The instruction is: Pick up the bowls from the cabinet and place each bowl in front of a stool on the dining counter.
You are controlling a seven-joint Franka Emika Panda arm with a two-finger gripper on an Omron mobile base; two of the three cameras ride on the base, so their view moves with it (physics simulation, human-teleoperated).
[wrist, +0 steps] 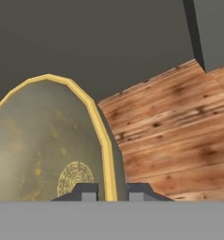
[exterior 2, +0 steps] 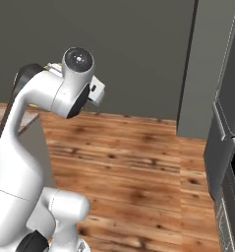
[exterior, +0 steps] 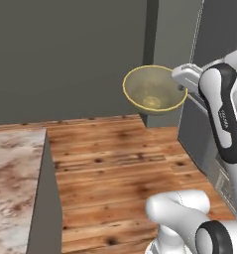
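One bowl [exterior: 153, 90], olive-yellow, hung in mid-air above the wooden floor [exterior: 115, 168], its rim pinched between the narrow jaws of the gripper [wrist: 112, 191]. The marble table [exterior: 13, 183] lay well apart, at lower left. Such a thin rim hold risked the tilted bowl pivoting or slipping during travel.

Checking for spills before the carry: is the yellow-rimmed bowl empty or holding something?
Empty. The olive-yellow bowl shows only its bare speckled inside, and the hand view shows the same.
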